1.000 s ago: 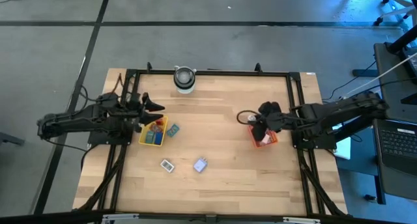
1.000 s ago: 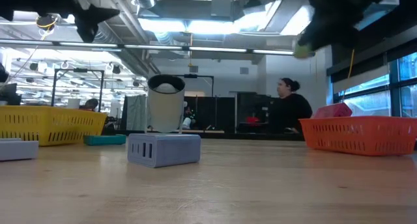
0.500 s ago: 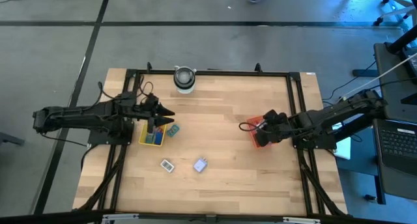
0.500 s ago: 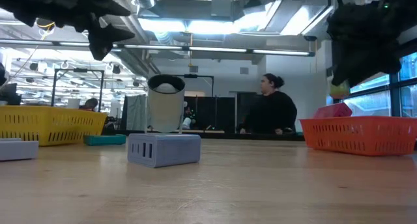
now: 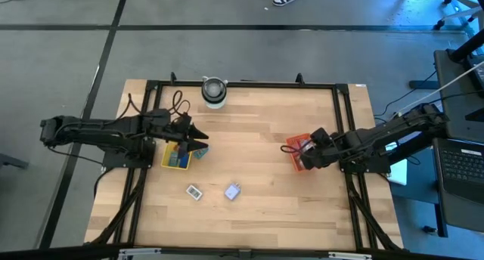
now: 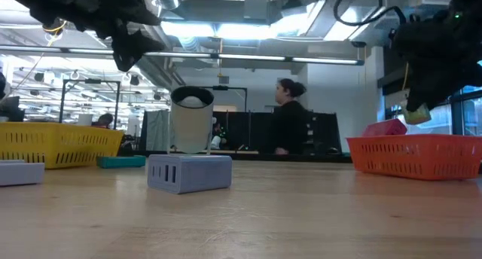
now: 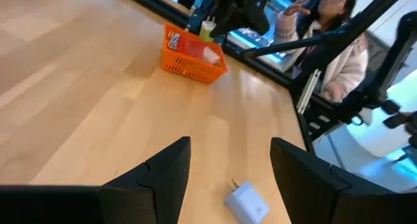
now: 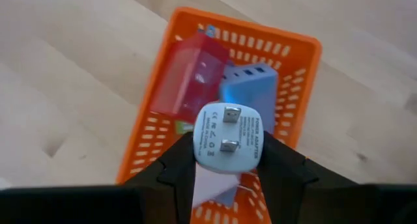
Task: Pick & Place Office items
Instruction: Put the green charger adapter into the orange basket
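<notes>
The counter (image 5: 257, 131) holds an orange tray (image 8: 296, 68), and everything here is told from that tray. The right claw (image 8: 228, 160) hangs right above the tray, clamped on a white plug (image 8: 229, 136) with its two metal prongs pointing up at the wrist camera. If the claw lets go too far to one side, the plug could hit the tray's rim and bounce out onto the counter. A red block (image 8: 192, 74) and a pale blue block (image 8: 251, 87) already lie inside, so the plug could also land on them and tip over the edge. Well away from the tray, the left claw (image 7: 228, 162) waits with its fingers apart and nothing between them, near a yellow basket. The right wrist view best shows what lies inside the tray. The low view shows a person (image 6: 290, 116) far behind the counter.
</notes>
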Controlling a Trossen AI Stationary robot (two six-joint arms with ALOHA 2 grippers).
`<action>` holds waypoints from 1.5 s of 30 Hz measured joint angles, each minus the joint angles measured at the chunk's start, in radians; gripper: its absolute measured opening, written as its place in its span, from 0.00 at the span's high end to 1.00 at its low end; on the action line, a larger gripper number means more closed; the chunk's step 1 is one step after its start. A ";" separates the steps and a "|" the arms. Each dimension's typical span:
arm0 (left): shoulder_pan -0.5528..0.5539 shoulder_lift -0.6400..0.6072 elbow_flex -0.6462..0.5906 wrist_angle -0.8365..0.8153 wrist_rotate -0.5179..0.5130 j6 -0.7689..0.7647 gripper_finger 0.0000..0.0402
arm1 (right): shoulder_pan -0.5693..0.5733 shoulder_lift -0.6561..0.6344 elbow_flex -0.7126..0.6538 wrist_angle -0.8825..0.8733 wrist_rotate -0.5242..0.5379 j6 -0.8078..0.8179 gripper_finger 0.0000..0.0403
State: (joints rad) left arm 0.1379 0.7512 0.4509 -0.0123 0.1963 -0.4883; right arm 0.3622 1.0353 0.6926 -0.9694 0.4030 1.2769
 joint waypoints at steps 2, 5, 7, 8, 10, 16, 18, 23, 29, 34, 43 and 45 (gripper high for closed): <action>0.000 0.004 0.001 -0.019 -0.015 0.012 0.48 | 0.000 0.005 0.000 -0.019 0.000 0.020 0.67; 0.001 0.006 0.001 -0.042 -0.035 0.028 0.48 | -0.006 0.018 0.000 -0.029 0.001 0.026 0.67; 0.001 0.006 0.001 -0.046 -0.039 0.030 0.48 | -0.012 0.031 0.000 -0.030 0.000 0.027 0.67; 0.001 0.006 0.001 -0.045 -0.039 0.030 0.48 | -0.016 0.043 0.000 -0.027 0.000 0.028 0.67; 0.001 0.004 0.001 -0.046 -0.039 0.030 0.48 | -0.026 0.066 -0.010 -0.019 -0.014 0.036 0.67; 0.001 0.003 0.001 -0.053 -0.057 0.031 0.48 | -0.055 0.103 -0.082 0.063 -0.053 0.038 0.67; 0.001 0.003 0.001 -0.065 -0.068 0.031 0.48 | -0.064 0.103 -0.095 0.091 -0.057 0.025 0.67; 0.001 0.003 0.001 -0.113 -0.119 0.030 0.48 | -0.074 0.103 -0.106 0.131 -0.055 -0.007 0.61; 0.004 0.003 0.001 -0.121 -0.125 0.003 0.48 | -0.074 0.102 -0.106 0.147 -0.048 -0.035 0.36; 0.032 0.003 0.001 -0.153 -0.126 -0.022 0.48 | -0.074 0.101 -0.105 0.145 -0.045 -0.040 0.31; 0.063 0.032 0.094 -0.308 -0.146 0.015 0.43 | -0.074 0.089 -0.064 0.093 -0.065 -0.060 0.33; 0.063 0.051 0.144 -0.361 -0.166 0.048 0.42 | -0.073 0.088 -0.030 0.054 -0.041 -0.067 0.33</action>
State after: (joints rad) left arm 0.2009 0.8021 0.5950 -0.3738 0.0306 -0.4401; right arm 0.2888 1.1236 0.6626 -0.9156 0.3617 1.2094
